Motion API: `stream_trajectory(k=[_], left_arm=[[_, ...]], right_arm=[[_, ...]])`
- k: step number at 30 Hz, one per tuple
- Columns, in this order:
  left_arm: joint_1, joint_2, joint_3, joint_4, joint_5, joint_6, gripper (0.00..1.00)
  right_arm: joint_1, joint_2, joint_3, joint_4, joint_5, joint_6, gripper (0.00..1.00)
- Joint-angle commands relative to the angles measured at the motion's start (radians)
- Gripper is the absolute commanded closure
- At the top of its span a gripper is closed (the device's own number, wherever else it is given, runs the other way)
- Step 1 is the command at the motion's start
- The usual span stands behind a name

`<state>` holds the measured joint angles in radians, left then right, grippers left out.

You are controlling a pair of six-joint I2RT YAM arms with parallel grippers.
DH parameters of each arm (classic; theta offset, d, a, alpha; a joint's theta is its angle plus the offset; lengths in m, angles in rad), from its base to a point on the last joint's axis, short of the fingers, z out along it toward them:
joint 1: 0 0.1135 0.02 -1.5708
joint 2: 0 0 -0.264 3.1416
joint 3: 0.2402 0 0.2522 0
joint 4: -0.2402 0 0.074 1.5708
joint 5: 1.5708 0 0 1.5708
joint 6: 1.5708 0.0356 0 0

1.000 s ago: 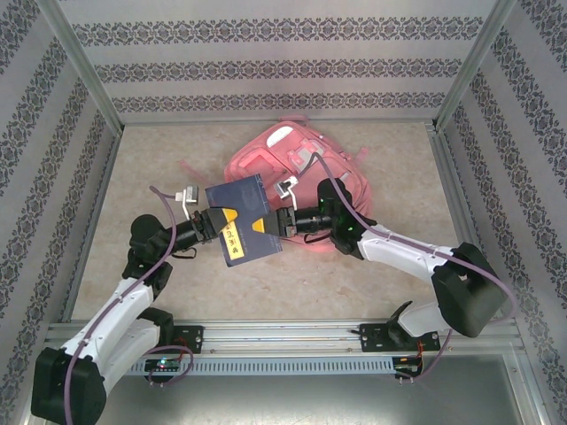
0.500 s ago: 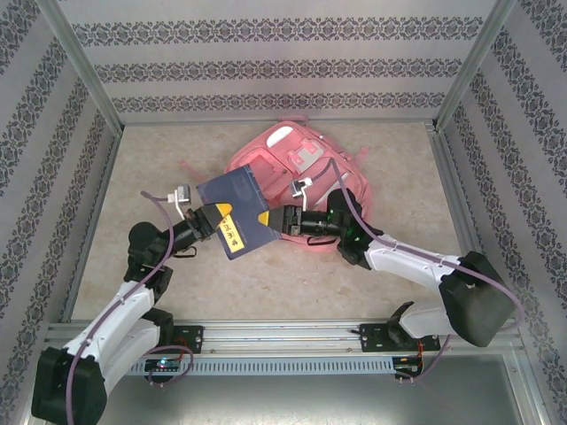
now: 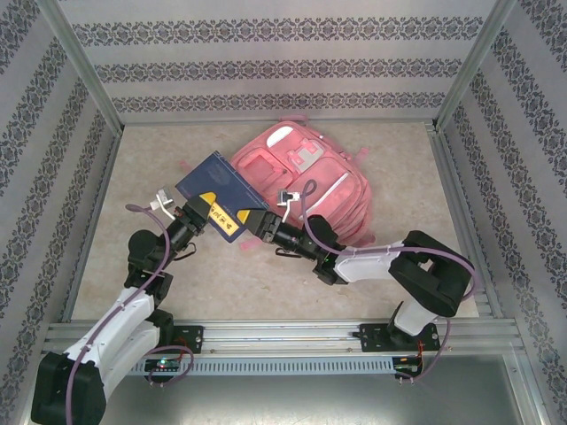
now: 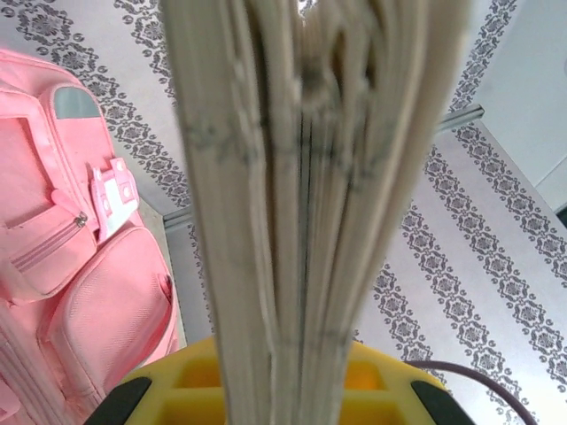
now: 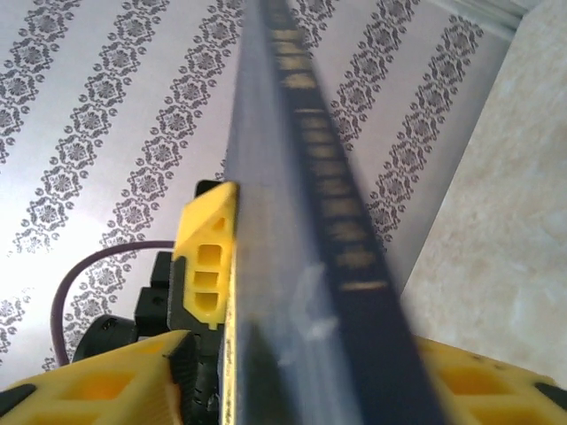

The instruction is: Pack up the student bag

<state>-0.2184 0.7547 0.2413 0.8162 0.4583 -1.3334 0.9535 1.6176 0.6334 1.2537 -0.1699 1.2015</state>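
The student bag [image 3: 319,173] lies flat at the back of the table, front pockets up; its pink pockets [image 4: 80,257] also show in the left wrist view. A dark blue book [image 3: 215,188] with a yellow label hangs tilted over the bag's left edge. My left gripper [image 3: 200,213] is shut on the book's near end, page edges [image 4: 310,177] rising between its yellow fingers [image 4: 177,390]. My right gripper [image 3: 259,225] is at the book's right corner, open. The spine [image 5: 301,221] runs between its fingers [image 5: 97,381], with a gap on the left side.
Patterned walls [image 3: 283,66] close in the table on three sides, with metal posts [image 3: 80,62] in the back corners. A thin pink strap [image 3: 190,166] lies on the table left of the bag. Bare tabletop [image 3: 266,283] runs between the arms and the front rail [image 3: 283,332].
The left gripper has swung the book up and to the left, over the bag's edge. The right gripper followed it leftward and let go of the book, its jaws now apart.
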Motion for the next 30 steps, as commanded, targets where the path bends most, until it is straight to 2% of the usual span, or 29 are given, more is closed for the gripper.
stream_trajectory(k=[1,4,11,13,16,19,20,21,22,24,25,28,30], left_arm=[[-0.015,-0.027,-0.016,0.088,-0.049,-0.009,1.0],[-0.021,-0.025,-0.032,0.09,-0.061,-0.012,1.0],[-0.026,-0.021,-0.029,0.082,-0.066,-0.01,1.0],[-0.027,-0.019,-0.031,0.083,-0.069,-0.012,1.0],[-0.026,-0.021,-0.036,0.081,-0.076,-0.013,1.0],[-0.028,-0.023,-0.036,0.071,-0.077,-0.012,1.0],[-0.028,-0.023,-0.034,0.059,-0.075,-0.008,1.0],[-0.029,-0.022,-0.028,0.038,-0.069,-0.002,0.98],[-0.031,-0.022,-0.019,0.011,-0.062,0.005,0.91],[-0.036,-0.024,0.003,-0.08,-0.046,0.03,0.7],[-0.041,-0.023,0.012,-0.114,-0.035,0.049,0.64],[-0.066,-0.022,0.083,-0.318,0.008,0.162,0.57],[-0.111,0.001,0.167,-0.507,0.017,0.286,0.56]], right_arm=[[0.013,0.026,0.047,0.132,0.106,-0.011,0.53],[0.014,0.056,0.073,0.132,0.108,0.027,0.59],[0.034,0.122,0.107,0.133,0.083,0.082,0.6],[0.036,0.135,0.115,0.133,0.069,0.083,0.63],[0.036,0.141,0.108,0.133,0.081,0.094,0.77],[0.035,0.13,0.089,0.132,0.103,0.078,0.97],[0.034,0.123,0.083,0.131,0.111,0.071,1.0],[0.032,0.114,0.073,0.131,0.121,0.062,1.0],[0.029,0.103,0.06,0.131,0.132,0.055,1.0],[0.009,0.065,0.025,0.13,0.142,0.034,1.0],[-0.009,0.045,0.004,0.129,0.138,0.028,1.0],[-0.118,-0.059,-0.066,0.035,0.055,0.035,1.0],[-0.206,-0.162,-0.107,-0.136,-0.02,0.038,1.0]])
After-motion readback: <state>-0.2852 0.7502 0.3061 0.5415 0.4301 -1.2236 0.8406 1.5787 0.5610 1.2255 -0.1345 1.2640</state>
